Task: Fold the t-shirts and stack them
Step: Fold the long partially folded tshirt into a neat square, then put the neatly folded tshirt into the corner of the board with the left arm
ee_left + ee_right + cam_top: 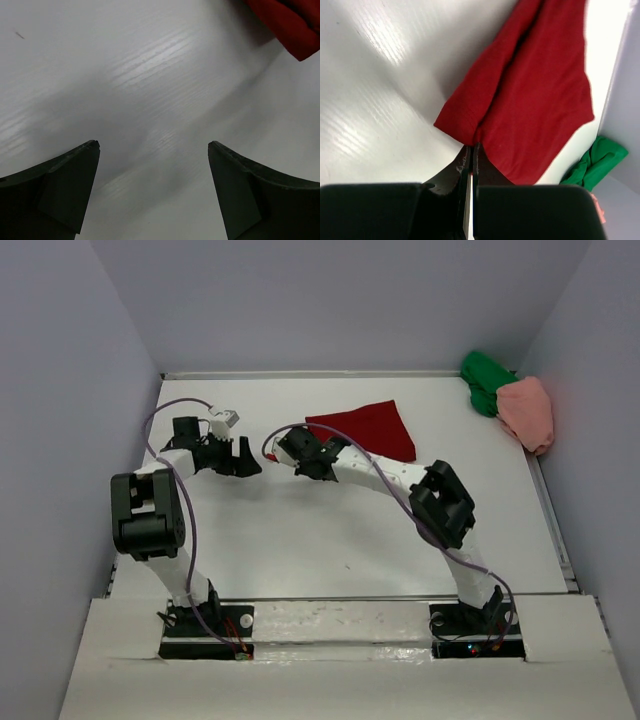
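Right claw (471,148) is pinched shut on the very edge of the red shirt (535,100); pulling could slip it free. Left claw (153,144) gapes wide.

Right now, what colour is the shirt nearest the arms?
Plain dark red t-shirt; right wrist view shows it best.

No text legible, no labels (any view)

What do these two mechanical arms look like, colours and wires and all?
The left arm and right arm are white tubes with chunky black joints, thin purple cables trailing along them. The left pincer and right pincer have black wedge-shaped fingers.
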